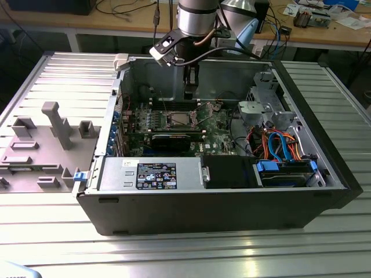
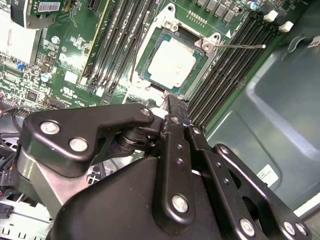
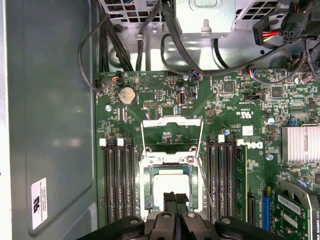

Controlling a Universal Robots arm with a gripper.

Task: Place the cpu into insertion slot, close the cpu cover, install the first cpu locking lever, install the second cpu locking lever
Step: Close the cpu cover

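Observation:
The cpu (image 2: 171,62) lies flat in the insertion slot (image 2: 150,67), its silvery top face up; in the first wrist view the cpu (image 3: 165,184) sits inside the slot's metal rim (image 3: 146,187). The cpu cover (image 3: 171,122) is swung open on the slot's far side, with board showing through its window. A thin wire lever (image 2: 240,46) sticks out beside the slot. My gripper (image 3: 175,196) hangs over the cpu's near edge with its black fingers shut together and nothing between them. They do not touch the cpu. In the exterior view the gripper (image 1: 190,92) reaches down into the case.
Long black memory slots (image 3: 117,182) flank the socket on both sides. Cables (image 3: 120,45) and a drive cage crowd the board's far end. The open computer case (image 1: 208,202) lies on a ribbed metal table, with grey fixtures (image 1: 55,124) at the exterior view's left.

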